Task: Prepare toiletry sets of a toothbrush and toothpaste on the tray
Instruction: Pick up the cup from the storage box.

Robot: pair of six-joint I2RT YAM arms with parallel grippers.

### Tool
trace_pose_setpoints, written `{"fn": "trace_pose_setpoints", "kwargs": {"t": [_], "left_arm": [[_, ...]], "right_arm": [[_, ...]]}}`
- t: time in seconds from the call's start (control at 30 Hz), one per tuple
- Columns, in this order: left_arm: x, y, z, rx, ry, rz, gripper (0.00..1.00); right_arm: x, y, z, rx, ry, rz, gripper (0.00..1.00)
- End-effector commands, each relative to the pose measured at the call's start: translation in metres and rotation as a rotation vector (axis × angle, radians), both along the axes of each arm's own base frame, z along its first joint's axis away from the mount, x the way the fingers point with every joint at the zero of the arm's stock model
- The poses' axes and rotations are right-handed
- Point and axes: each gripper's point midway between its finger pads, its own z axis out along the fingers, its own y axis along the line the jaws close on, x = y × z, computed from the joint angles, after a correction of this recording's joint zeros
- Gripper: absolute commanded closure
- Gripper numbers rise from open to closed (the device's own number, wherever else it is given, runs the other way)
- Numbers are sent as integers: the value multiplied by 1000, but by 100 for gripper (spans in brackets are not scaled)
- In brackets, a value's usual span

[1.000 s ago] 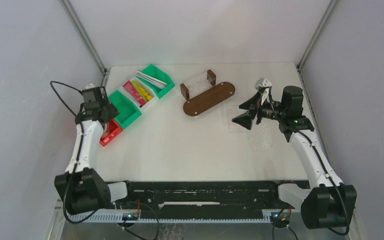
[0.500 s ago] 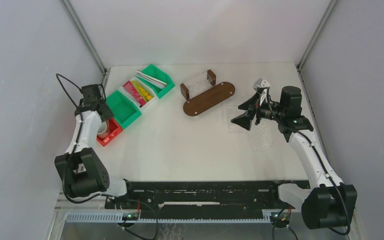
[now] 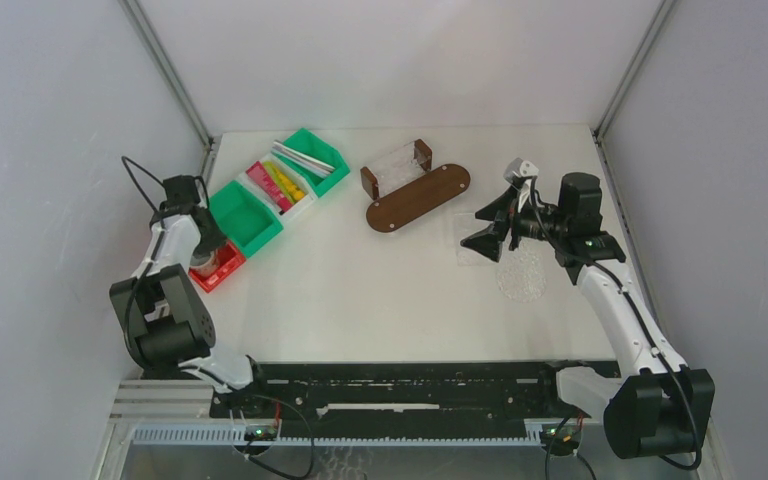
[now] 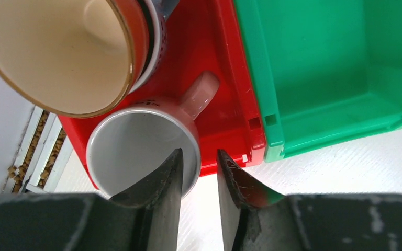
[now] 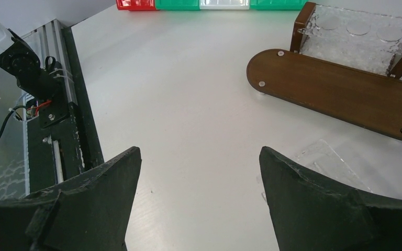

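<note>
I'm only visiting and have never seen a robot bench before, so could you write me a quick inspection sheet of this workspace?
Surface: white table, no damage seen.
Job's things: pink mug and stacked cups in the red bin; tubes and toothbrushes in their bins; one green bin empty; wooden tray bare.
Clutter: clear plastic pieces by the right arm.
Grippers: left end effector straddles the pink mug's rim, grip unclear; right end effector open, empty, above the table.
Cables: black loop off the left arm; wires at the base rail.
Surroundings: grey walls; metal frame rails.
</note>
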Motion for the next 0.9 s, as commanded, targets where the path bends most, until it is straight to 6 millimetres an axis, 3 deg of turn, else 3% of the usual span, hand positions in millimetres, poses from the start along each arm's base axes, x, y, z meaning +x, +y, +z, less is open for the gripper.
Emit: {"fn": "trace_pose_setpoints", "kwargs": {"t": [0.0, 0.2, 0.4, 0.87], "left_arm": [[11, 7, 11, 23, -15, -16, 69], [10, 6, 3, 5, 12, -22, 72], [12, 3, 12, -1, -16, -34, 99], [3, -12, 69, 89, -183, -59, 100]], "right_arm": [[3, 2, 25, -6, -102, 9, 9], [3, 3, 24, -11, -105, 10, 9], [3, 2, 24, -15, -111, 6, 9], [3, 2, 24, -17, -113, 10, 9]]}}
